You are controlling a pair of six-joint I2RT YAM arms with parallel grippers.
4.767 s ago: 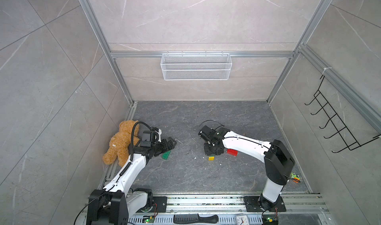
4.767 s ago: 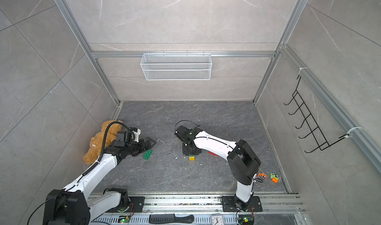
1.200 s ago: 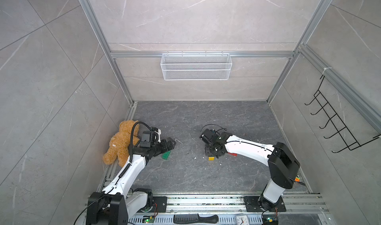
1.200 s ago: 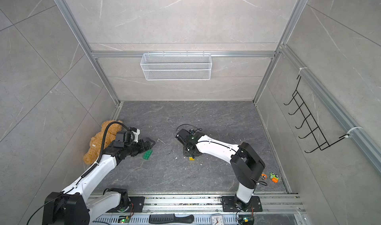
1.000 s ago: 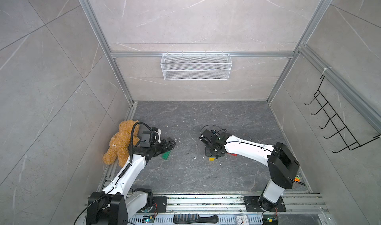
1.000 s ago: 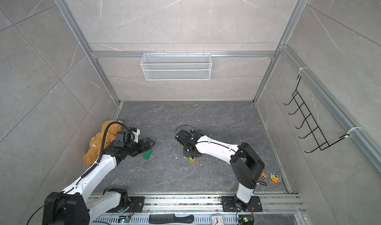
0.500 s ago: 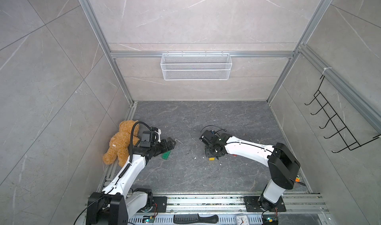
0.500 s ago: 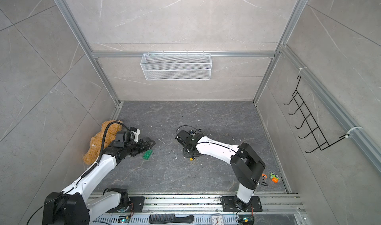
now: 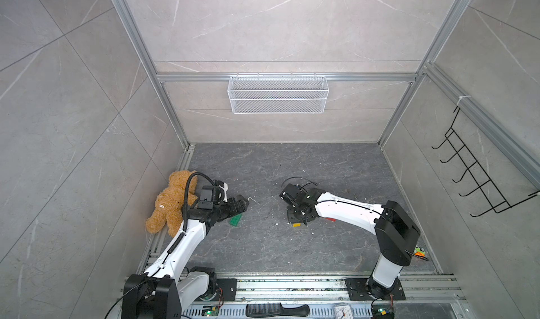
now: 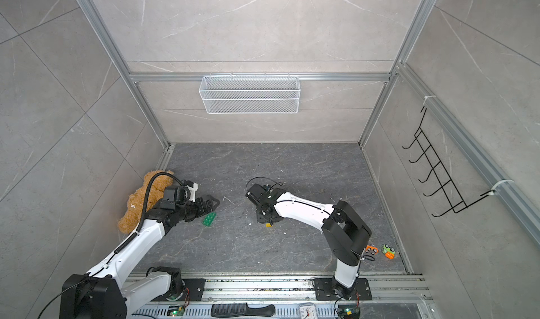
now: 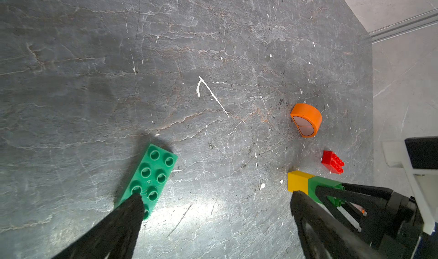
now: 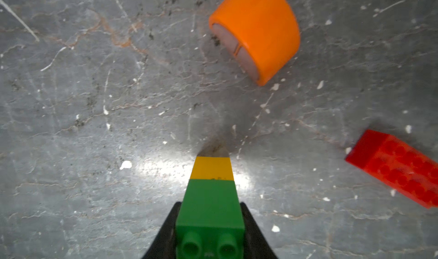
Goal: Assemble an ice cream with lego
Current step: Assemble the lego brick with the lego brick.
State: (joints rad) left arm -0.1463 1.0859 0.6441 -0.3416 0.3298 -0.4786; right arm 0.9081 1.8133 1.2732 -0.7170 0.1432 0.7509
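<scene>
Right tool (image 12: 210, 205) is down low over the dark table (image 9: 292, 168), and its fingers are clamped on the small green brick (image 12: 209, 198). The yellow brick (image 12: 211, 167) is stuck to that green one's far end, so the ice cream (image 12: 211, 182) is only a two-brick stem right now. It hangs in the grip with the yellow end pointing at the table. The end looks very close to the surface, but whether it touches I can't tell.

The other pieces lie loose around it. The orange half-round piece (image 12: 260, 27) lies on its side beyond the yellow tip and well apart from it, with its pale flat face showing in the left wrist view. The red brick (image 12: 398, 167) lies flat off to one side, clear of both the stem and the orange piece. In a top view only a red sliver (image 9: 330, 219) peeks out from under the right arm.

Over on the other side, the left tool (image 11: 215, 198) has its fingers spread wide apart with nothing between them. The wide green brick (image 11: 150, 179) lies studs-up on the table. In the left wrist view one dark fingertip (image 11: 134, 203) covers the brick's near end, but contact can't be judged. Both top views show that brick just beside the left tool's tip, far from the stem. The teddy bear (image 9: 172, 203) slumps against the wall behind the left arm.
</scene>
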